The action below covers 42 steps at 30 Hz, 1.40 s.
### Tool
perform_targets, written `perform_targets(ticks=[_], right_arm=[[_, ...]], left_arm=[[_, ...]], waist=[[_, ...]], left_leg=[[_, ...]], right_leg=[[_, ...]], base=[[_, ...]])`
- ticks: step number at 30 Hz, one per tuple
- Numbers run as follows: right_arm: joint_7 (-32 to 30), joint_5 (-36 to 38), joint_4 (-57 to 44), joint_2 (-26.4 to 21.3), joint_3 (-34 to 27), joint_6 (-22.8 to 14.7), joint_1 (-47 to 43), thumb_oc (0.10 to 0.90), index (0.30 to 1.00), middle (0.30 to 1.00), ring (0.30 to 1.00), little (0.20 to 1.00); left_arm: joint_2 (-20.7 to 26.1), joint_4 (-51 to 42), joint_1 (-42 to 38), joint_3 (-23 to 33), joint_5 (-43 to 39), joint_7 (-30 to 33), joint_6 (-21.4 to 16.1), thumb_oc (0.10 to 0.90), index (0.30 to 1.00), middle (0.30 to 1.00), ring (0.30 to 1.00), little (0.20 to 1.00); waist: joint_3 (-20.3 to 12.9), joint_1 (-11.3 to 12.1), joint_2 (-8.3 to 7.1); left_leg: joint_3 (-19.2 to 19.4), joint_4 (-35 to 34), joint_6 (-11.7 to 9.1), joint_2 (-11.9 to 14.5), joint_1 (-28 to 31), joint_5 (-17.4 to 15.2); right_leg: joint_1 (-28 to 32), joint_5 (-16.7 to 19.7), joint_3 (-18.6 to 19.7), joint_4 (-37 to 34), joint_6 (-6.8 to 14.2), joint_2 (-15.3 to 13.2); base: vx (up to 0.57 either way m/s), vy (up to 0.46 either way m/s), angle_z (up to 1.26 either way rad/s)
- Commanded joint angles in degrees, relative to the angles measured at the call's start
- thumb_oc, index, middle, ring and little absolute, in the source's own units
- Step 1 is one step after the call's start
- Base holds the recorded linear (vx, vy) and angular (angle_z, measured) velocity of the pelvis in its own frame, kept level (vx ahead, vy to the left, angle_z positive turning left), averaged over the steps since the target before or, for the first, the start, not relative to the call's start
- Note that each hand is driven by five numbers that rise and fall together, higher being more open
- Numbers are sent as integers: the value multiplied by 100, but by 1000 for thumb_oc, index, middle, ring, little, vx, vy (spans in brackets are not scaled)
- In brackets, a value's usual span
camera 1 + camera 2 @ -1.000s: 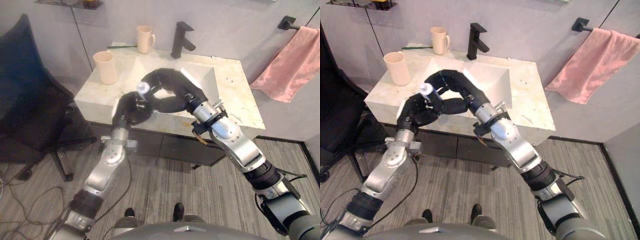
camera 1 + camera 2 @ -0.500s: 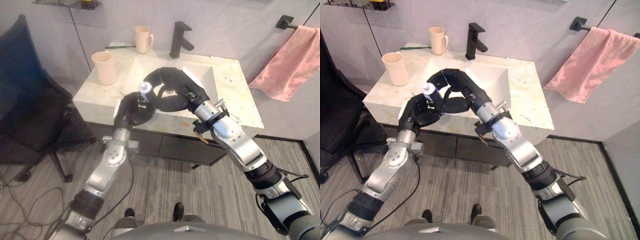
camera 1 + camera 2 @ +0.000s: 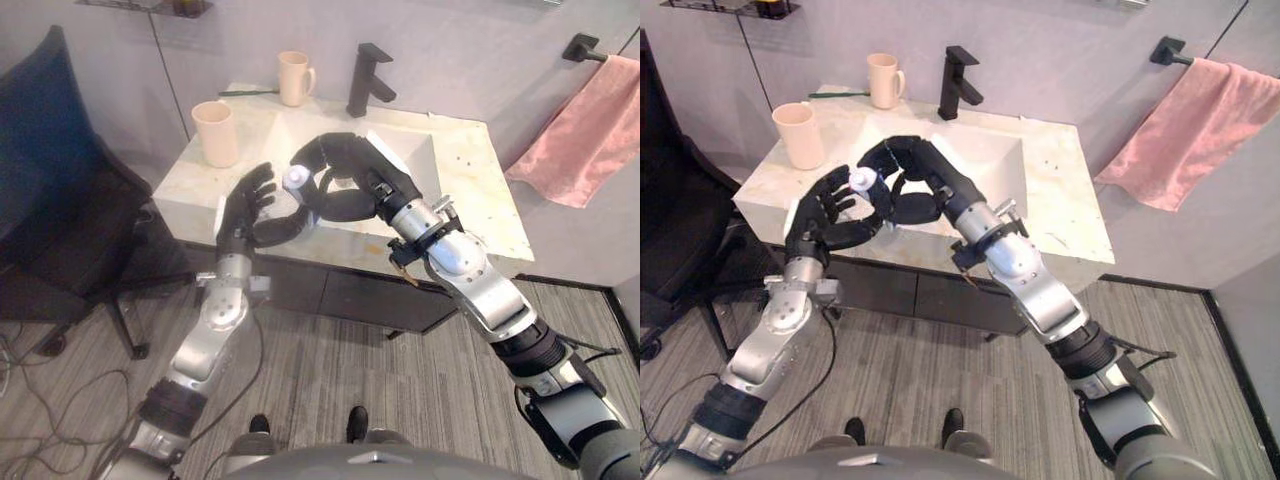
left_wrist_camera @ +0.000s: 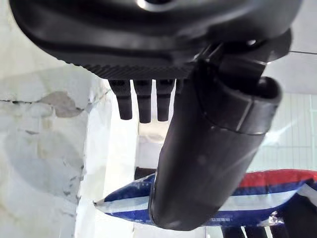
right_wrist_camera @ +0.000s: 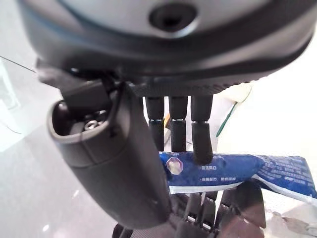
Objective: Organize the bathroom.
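Two hands meet mid-frame: right hand clamped on toothpaste tube, left hand spread open; a firm grip should precede withdrawal.

I see a pale grey wall behind a marble-patterned bench with a white rectangular sink sunk into it. A black tap stands at the back edge of the sink. Under the bench the cabinet fronts are dark. On the right a pink towel hangs from a black wall rail. High on the left I make out a dark wire shelf fixed to the wall. A black office chair stands to the left of the bench, near it. The floor is grey wood-look plank, with a dark skirting board along the right wall. The light is even and soft.
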Motion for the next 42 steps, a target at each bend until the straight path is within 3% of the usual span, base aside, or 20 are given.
perform_targets(ticks=[1, 3, 5, 8, 12, 16, 18, 19, 22, 24, 25, 27, 32, 38, 42], right_arm=[[-203, -124, -302, 4, -495, -1199, -1166, 400, 300, 300, 300, 300], [-266, -195, -310, -17, -530, -1207, -1220, 400, 300, 300, 300, 300], [-481, -351, -249, -38, -610, -1217, -1395, 400, 300, 300, 300, 300], [-733, -419, -175, -102, -687, -1300, -1554, 400, 300, 300, 300, 300], [-1316, -741, 65, -74, -776, -1583, -1744, 400, 300, 300, 300, 300], [-1583, -852, 174, -27, -846, -1628, -1788, 400, 300, 300, 300, 300], [-1663, -865, 182, -26, -879, -1628, -1810, 400, 300, 300, 300, 300], [-1806, -899, 180, -52, -894, -1562, -1866, 400, 300, 300, 300, 300], [-1992, -869, 250, -93, -884, -1582, -1968, 400, 300, 300, 300, 300], [-2201, -849, 358, -140, -866, -1608, -2089, 400, 300, 300, 300, 300], [-2384, -858, 460, -170, -840, -1613, -2183, 400, 300, 300, 300, 300], [-2750, -1088, 576, -174, -869, -1640, -2275, 400, 300, 300, 300, 300], [-3485, -1636, 946, -142, -980, -2035, -2274, 400, 300, 300, 300, 300], [-4153, -2100, 1180, -102, -1031, -1820, -2405, 400, 300, 300, 300, 300], [-4383, -2208, 1287, -157, -1077, -1654, -2351, 400, 300, 300, 300, 300]], left_arm=[[100, -275, -338, 359, 153, 123, -1128, 800, 900, 900, 900, 900], [122, -297, -269, 428, 125, 115, -1113, 800, 900, 900, 900, 900], [191, -367, -73, 572, 59, 23, -858, 800, 900, 900, 900, 900], [242, -435, 102, 652, 12, -65, -853, 800, 900, 900, 900, 900], [315, -658, 242, 704, 79, -165, -868, 800, 900, 900, 900, 900], [352, -809, 303, 723, 152, -182, -827, 800, 900, 900, 900, 900], [342, -847, 340, 738, 110, -175, -780, 800, 900, 900, 900, 900], [338, -807, 327, 733, 60, -220, -753, 800, 900, 900, 900, 900], [320, -722, 378, 749, 39, -213, -786, 800, 900, 900, 900, 900], [323, -624, 421, 729, -15, -191, -853, 800, 900, 900, 900, 900], [330, -561, 426, 705, -71, -216, -885, 800, 900, 900, 900, 900], [338, -481, 421, 616, -109, -310, -926, 800, 900, 900, 900, 900], [413, -449, 505, 549, -168, -427, -1092, 800, 900, 900, 900, 900], [488, -438, 533, 420, -328, -594, -1019, 800, 900, 900, 900, 900], [491, -450, 537, 306, -404, -734, -993, 800, 900, 900, 900, 900]], waist=[[-394, 128, 219], [-393, 169, 211], [-372, 281, 196], [-354, 382, 179], [-316, 538, 162], [-269, 599, 215], [-270, 546, 228], [-284, 447, 226], [-310, 302, 200], [-308, 161, 158], [-297, 79, 155], [-190, -54, 172], [-126, -40, 163], [-249, -23, 181], [-339, -33, 185]], left_leg=[[40, 71, 389, -249, 136, -943], [12, 79, 400, -260, 117, -945], [-69, 102, 425, -287, 83, -946], [-146, 123, 455, -327, 50, -948], [-349, 105, 528, -429, 3, -930], [-563, 56, 567, -478, -12, -907], [-646, 25, 576, -486, -6, -916], [-820, 2, 580, -505, -5, -890], [-1026, 2, 543, -573, 2, -888], [-1199, 2, 547, -752, 34, -937], [-1338, 2, 562, -853, 85, -964], [-1588, 2, 597, -958, 181, -903], [-1699, 2, 623, -1013, 321, -867], [-1571, 384, 656, -1058, 301, -1113], [-1348, 1002, 526, -1094, 143, -1380]], right_leg=[[-12, -1001, 249, 733, 422, -98], [-25, -1009, 226, 770, 430, -120], [-27, -1026, 149, 877, 423, -184], [-18, -995, 82, 1031, 423, -263], [-88, -663, 57, 1552, 431, -528], [-295, -353, 120, 2216, 403, -747], [-364, -474, 281, 2295, 360, -561], [-505, -728, 520, 2168, 268, -169], [-714, -985, 758, 1513, 180, 325], [-941, -732, 1080, 828, 133, 775], [-1081, -428, 1283, 539, 124, 984], [-1480, -124, 1574, 777, 159, 1148], [-1279, -153, 1417, 730, 49, 1195], [-875, -500, 1493, 743, -166, 1257], [-686, -654, 1388, 727, -287, 1197]], base=[[-13, 66, 7], [-23, 67, 7], [-26, 90, 4], [-20, 94, 22], [-5, 88, 33], [38, 82, 59], [94, 47, 71], [129, 24, 66], [162, -11, 70], [243, -23, 63], [233, -9, 66], [237, -67, 126], [173, -100, 70], [207, -101, 9], [147, -74, 7]])
